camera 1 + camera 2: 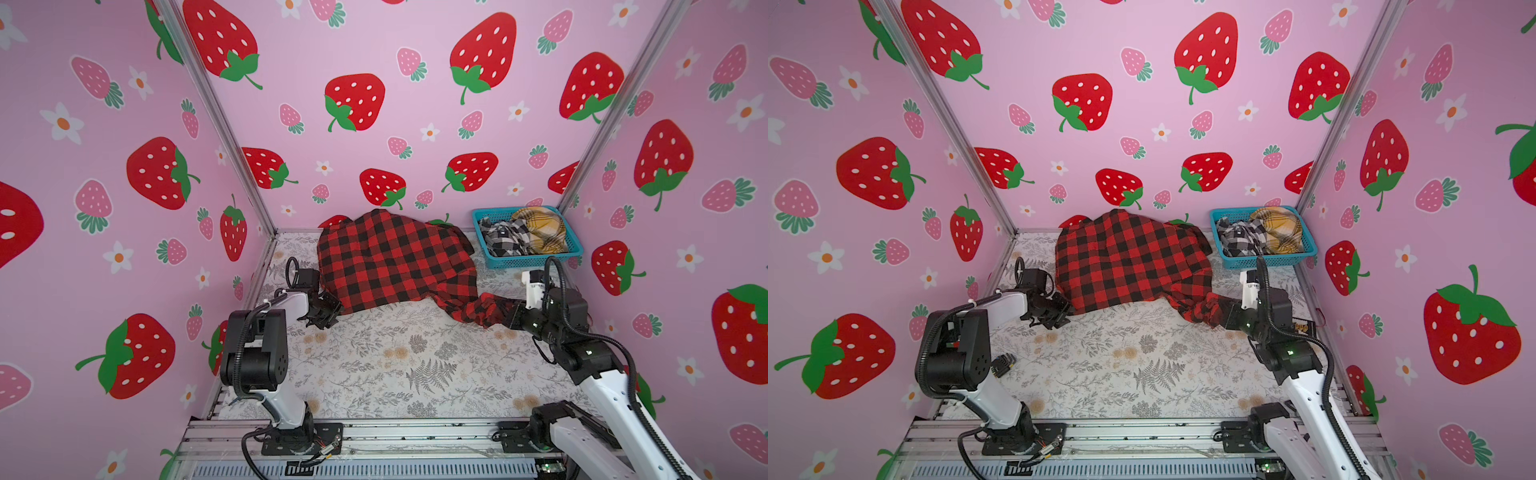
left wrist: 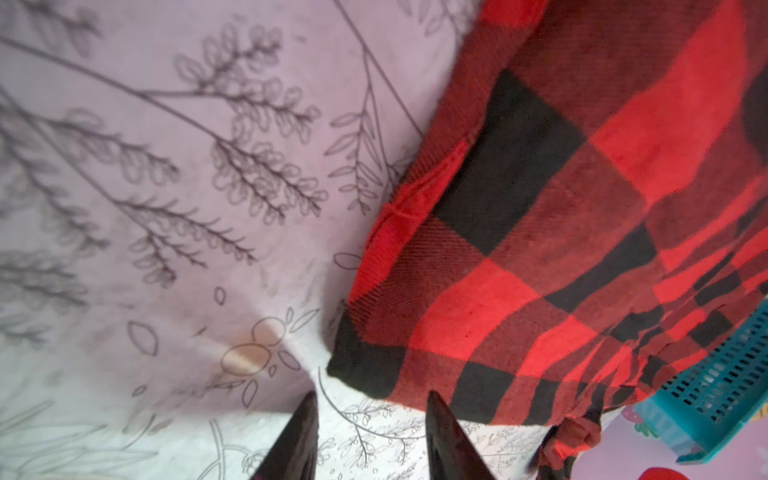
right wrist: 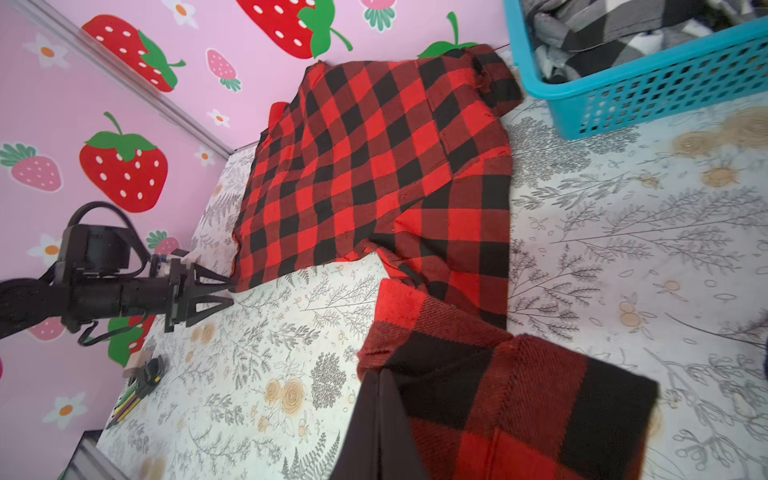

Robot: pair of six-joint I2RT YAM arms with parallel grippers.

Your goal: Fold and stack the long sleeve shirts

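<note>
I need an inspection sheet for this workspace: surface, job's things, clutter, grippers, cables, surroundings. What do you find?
Surface: floral table cover, lying flat.
Job's things: red-and-black shirt spread unfolded at the back; black-and-white shirt and mustard-yellow shirt crumpled in the teal basket, back right.
Clutter: small dark part with coloured wires at the left table edge.
Grippers: right gripper shut on a bunched end of the red-and-black shirt; left gripper open at its near left corner, holding nothing.
Cables: black hoses looped along both arms.
Surroundings: strawberry-print walls on three sides; metal rail in front.
</note>
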